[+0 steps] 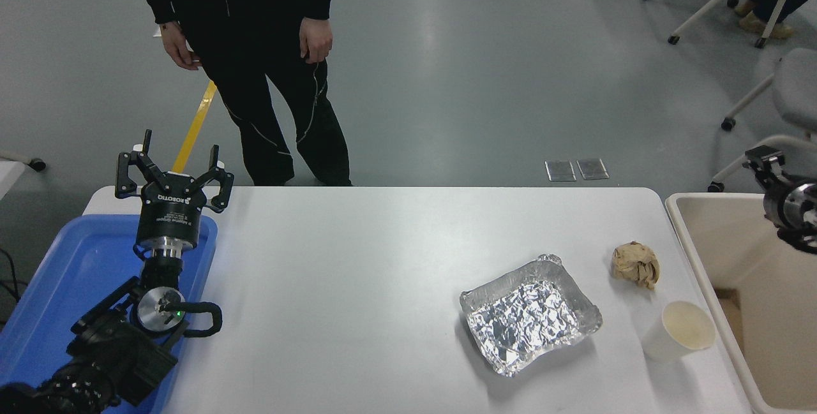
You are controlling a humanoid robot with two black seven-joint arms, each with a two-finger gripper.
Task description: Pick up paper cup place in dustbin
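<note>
The small white paper cup stands upright on the white table near its front right corner. The beige dustbin stands just right of the table, beside the cup. My right gripper shows only partly at the right edge, above the bin's far rim and well behind the cup; I cannot tell whether it is open or shut. My left gripper is open and empty, parked at the lower left.
A crinkled silver foil tray lies left of the cup. A crumpled brown paper ball lies behind the cup. A blue tray sits under the left arm. A person stands at the far side. Chairs stand at the back right.
</note>
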